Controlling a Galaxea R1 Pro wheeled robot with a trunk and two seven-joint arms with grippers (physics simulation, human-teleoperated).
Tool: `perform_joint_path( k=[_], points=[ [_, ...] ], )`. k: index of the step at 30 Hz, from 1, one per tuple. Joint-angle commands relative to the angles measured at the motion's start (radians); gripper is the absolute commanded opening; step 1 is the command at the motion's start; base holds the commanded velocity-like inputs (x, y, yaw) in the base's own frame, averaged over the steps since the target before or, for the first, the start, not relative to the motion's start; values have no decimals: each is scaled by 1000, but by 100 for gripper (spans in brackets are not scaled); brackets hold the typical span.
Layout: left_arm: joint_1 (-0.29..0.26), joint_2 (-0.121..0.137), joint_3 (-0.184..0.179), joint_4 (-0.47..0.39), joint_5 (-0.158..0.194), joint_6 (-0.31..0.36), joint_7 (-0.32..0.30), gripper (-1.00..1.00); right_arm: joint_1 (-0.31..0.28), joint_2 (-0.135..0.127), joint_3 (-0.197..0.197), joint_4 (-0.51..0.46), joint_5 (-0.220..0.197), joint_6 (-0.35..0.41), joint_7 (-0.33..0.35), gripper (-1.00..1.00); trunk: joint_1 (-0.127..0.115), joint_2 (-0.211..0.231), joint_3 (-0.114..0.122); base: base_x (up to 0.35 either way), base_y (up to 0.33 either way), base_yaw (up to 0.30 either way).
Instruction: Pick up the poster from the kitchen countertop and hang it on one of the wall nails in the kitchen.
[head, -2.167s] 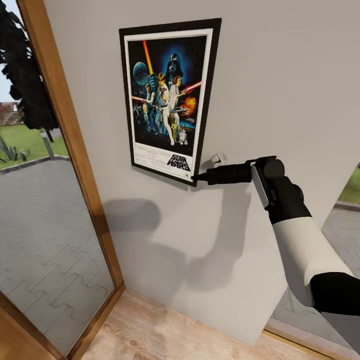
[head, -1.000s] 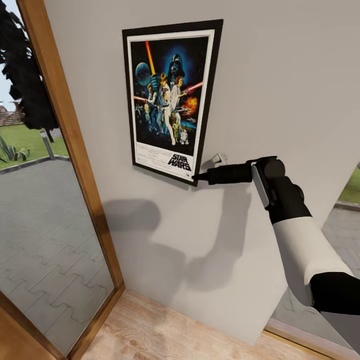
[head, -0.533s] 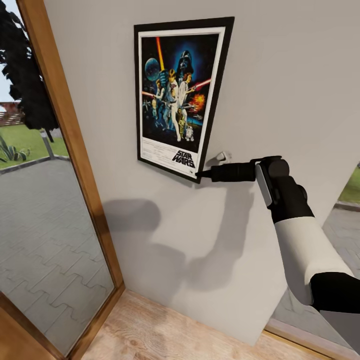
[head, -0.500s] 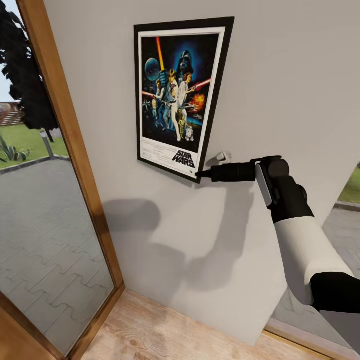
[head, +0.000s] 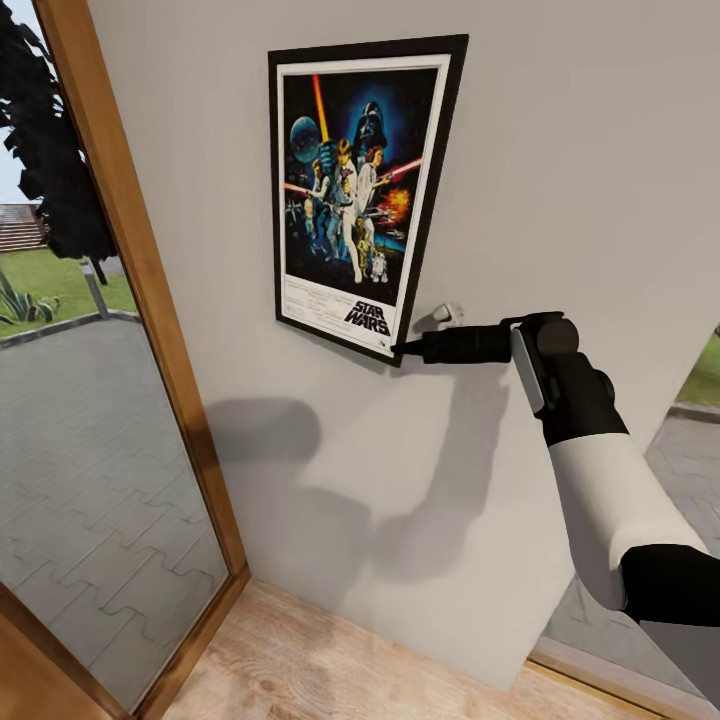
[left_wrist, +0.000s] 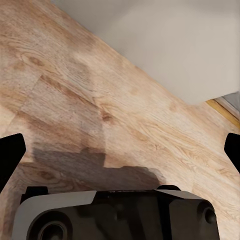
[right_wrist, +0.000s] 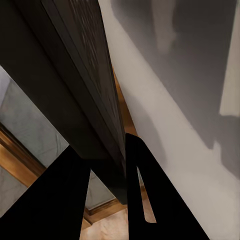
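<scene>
Poster (head: 358, 195) held just in front of the grey wall (head: 560, 180), upper centre of frame, just right of the wooden door frame (head: 140, 290). Right gripper (head: 403, 349) clamped on its lower right corner. Left gripper (left_wrist: 120, 150) fingers wide apart over wooden floor (left_wrist: 125, 115), holding nothing.

The black-framed rectangular poster (head: 362, 195) with white inner border is showing colourful figures on dark blue. The plain wall (head: 560, 160) is looking pale grey. The wooden plank floor (left_wrist: 125, 125) is showing light brown grain.
</scene>
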Motion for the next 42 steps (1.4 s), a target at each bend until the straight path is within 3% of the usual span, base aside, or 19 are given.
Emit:
perform_joint_path(
  k=[1,42],
  points=[
    [-1,0,-8,-1,9,-4,-1,100,-1,-1,1,0,-3,6,1,-100,1,-2,-2,0,6,0],
    [-1,1,-8,-1,9,-4,-1,100,-1,-1,2,3,-3,7,1,-100,1,-2,0,-9,24,-28]
  ],
)
